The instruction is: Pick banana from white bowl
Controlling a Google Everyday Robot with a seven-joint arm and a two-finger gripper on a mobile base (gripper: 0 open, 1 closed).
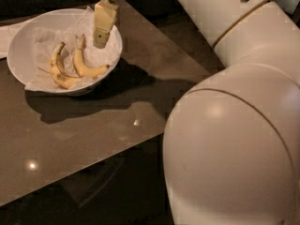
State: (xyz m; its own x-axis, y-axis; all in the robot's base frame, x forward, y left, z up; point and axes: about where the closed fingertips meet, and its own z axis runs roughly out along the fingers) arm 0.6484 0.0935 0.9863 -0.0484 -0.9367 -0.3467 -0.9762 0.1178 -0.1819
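The white bowl [18,41] stands at the back left of the table, lined with crumpled white paper. Two bananas lie in it. The banana [84,67] is the plumper one on the right, with its brownish stem pointing up and back. A thinner, sharply curved banana [58,73] lies just left of it. My gripper [99,42] hangs over the bowl's right side, pointing down, just above and right of the banana's stem. It holds nothing that I can see.
The bowl sits on a glossy brown table [93,125] whose front edge runs diagonally. My large white arm [234,125] fills the right side. A white sheet [5,36] lies at the far left behind the bowl.
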